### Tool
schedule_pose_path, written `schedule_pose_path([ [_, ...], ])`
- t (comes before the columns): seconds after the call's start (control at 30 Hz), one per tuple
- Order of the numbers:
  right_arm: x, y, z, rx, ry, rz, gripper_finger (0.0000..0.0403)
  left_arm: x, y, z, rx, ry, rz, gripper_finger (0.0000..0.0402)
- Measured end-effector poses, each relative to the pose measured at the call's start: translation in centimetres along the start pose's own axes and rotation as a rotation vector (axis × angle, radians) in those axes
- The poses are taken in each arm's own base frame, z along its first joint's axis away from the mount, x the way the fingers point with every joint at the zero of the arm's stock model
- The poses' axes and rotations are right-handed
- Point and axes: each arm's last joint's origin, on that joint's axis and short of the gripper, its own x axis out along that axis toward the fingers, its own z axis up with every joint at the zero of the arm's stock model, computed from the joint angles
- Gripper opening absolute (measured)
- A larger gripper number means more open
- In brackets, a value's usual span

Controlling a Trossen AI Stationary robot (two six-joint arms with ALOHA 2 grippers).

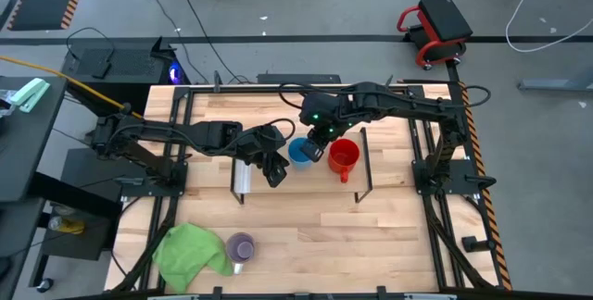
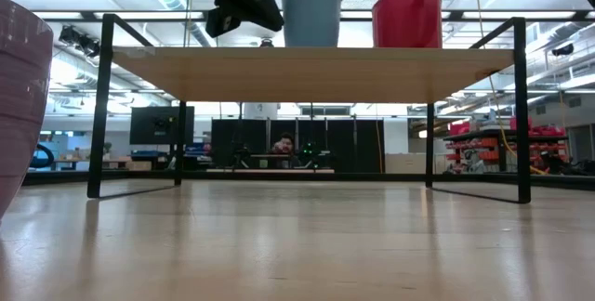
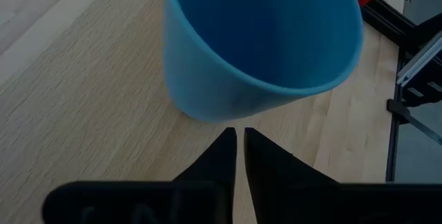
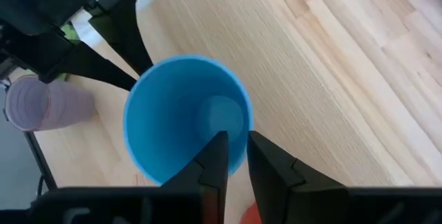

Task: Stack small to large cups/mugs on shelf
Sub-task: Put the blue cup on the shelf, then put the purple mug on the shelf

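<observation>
On the tabletop (image 1: 389,235), going left to right, there are three cups and one cloth. A green cloth (image 1: 190,250) lies at the near left, and the pale purple mug (image 1: 241,246) stands just beside it on the bare wood, well apart from the shelf (image 1: 213,115). In the low view this mug fills the left edge, close to the camera.

The shelf spans the middle of the table and bears two cups, side by side and near each other: the blue cup (image 1: 299,151) on the left and the red mug (image 1: 343,156) to its right, its handle pointing toward the near edge. In the low view both stand upright on the board.

Two arms are over the shelf. The left gripper (image 3: 239,137) sits just left of the blue cup; its fingers are pressed together with only a sliver between them, tips near the cup's base and holding nothing. The right gripper (image 4: 235,141) is above the blue cup, its fingers nearly together over the rim's edge; whether they pinch the wall cannot be told.
</observation>
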Motion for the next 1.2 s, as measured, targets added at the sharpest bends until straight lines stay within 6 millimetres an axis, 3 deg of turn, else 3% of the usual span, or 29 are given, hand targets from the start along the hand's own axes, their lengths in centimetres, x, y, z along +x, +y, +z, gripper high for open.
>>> schedule_pose_path([
  [0.17,-0.3,-0.1,-0.2,0.0,0.011,-0.006,0.0062,0.0,0.0,0.0,0.0,0.002,0.001,0.004],
  [0.27,-1.5,-0.2,-0.6,0.012,-0.001,0.015,0.0062,-0.1,0.0,0.0,0.0,0.009,-0.016,0.0036],
  [0.53,-8.3,-0.2,-3.3,0.03,-0.131,0.126,0.0062,-2.2,-0.9,0.4,-0.019,-0.002,-0.089,0.0024],
  [0.73,-13.2,-0.3,-7.2,0.083,-0.213,0.144,0.0062,-5.8,-1.6,0.9,-0.001,0.034,-0.076,0.0026],
  [0.87,-15.2,0.0,-10.1,0.127,-0.227,0.108,0.0062,-8.5,-1.9,0.7,0.027,0.098,0.006,0.0029],
  [1.03,-16.5,1.1,-13.8,0.186,-0.251,0.08,0.0062,-11.4,-2.4,0.5,0.058,0.171,0.07,0.0023],
  [1.2,-16.2,3.4,-17.8,0.21,-0.264,0.113,0.0062,-13.6,-3.4,-0.1,0.015,0.221,0.072,0.0023],
])
